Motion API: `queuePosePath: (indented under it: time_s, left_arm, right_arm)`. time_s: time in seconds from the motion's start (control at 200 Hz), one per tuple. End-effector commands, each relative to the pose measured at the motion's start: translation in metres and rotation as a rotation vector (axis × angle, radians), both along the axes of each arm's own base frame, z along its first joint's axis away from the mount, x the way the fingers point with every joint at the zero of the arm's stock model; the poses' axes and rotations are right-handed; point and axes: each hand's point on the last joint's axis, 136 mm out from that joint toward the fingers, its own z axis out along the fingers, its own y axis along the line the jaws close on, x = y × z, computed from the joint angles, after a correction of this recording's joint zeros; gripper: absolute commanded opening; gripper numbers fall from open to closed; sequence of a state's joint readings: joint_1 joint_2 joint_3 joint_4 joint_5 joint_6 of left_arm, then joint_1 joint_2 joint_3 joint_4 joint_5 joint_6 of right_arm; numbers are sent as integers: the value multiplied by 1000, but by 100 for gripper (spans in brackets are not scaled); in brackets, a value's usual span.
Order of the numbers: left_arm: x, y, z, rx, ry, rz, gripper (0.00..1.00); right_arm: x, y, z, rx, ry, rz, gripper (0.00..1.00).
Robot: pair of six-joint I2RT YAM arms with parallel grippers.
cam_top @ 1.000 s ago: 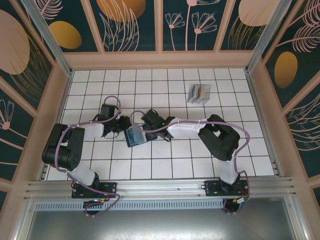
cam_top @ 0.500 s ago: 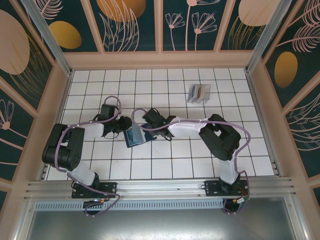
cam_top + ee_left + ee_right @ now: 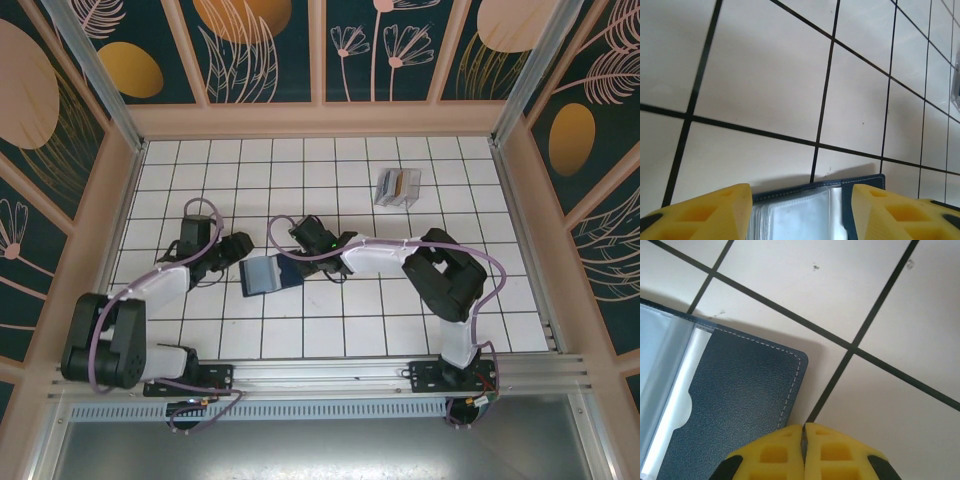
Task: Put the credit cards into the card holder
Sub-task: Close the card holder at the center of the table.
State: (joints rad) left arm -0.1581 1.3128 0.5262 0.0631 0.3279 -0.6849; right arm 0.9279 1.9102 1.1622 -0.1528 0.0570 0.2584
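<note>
The card holder (image 3: 268,273) lies open left of centre in the overhead view. The left gripper (image 3: 800,194) is spread wide over its stitched edge, and the right gripper (image 3: 804,432) is pinched shut at its dark corner. We judge it best to pin the cover flat before fetching the credit cards (image 3: 400,183) from the clear rack (image 3: 384,196) at upper right
</note>
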Motion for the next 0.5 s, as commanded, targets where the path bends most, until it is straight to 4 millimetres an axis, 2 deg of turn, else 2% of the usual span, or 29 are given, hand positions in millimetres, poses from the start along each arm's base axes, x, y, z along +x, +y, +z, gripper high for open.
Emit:
queuePosePath:
  time_s: [0.0,0.16,0.255,0.495]
  left_arm:
    - [-23,12,-18,29,80,48,55]
    - [-46,0,-41,-15,204,-19,49]
    - [-53,-2,-49,-26,239,-31,53]
    - [-54,-2,-54,-13,261,-41,55]
  right_arm:
    - [1,7,4,54,10,2,0]
    - [3,6,4,68,27,4,0]
    - [3,6,5,77,24,11,0]
    - [1,14,8,117,31,43,0]
